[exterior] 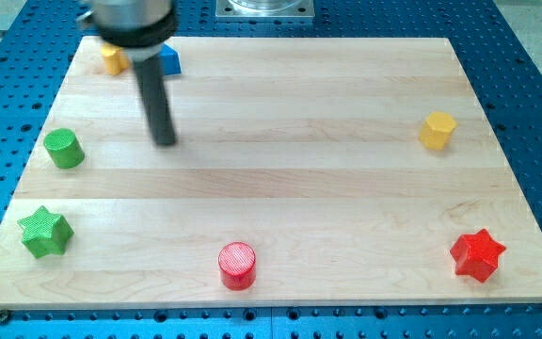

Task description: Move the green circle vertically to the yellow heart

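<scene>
Arm pose: the rod drops from the view's top left, nearly upright, my tip (165, 141) resting on the tabletop (280, 179).
Tool state: a bare rod that grasps nothing and touches no block.
Green circle (64, 149): left of my tip, near but apart from it.
Green count: two, with the green star (44, 232) below the circle.
Yellow count: two, a half-hidden yellow block (113, 59) above the circle, shape unclear, and a yellow hexagon (437, 130) far right.
Blue count: one blue block (170, 62), partly behind the rod.
Red count: two, a red circle (237, 265) below-right and a red star (477, 254) far right.
</scene>
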### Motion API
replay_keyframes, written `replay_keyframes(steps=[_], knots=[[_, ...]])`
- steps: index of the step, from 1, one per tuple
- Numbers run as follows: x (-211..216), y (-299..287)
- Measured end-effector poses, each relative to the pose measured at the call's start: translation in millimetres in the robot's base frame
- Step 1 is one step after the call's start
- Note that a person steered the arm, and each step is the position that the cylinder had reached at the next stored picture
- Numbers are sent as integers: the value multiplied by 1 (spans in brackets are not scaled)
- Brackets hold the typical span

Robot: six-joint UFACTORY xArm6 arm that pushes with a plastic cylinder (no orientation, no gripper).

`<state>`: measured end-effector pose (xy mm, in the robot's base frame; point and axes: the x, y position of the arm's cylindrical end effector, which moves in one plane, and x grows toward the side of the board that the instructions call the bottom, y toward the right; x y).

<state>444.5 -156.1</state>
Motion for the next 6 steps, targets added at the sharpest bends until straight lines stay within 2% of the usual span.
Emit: replay_keyframes(steps=[1,2,4,5,6], knots=[[42,-89],[21,-115],[-56,-47],[-43,-26],[-74,-45]])
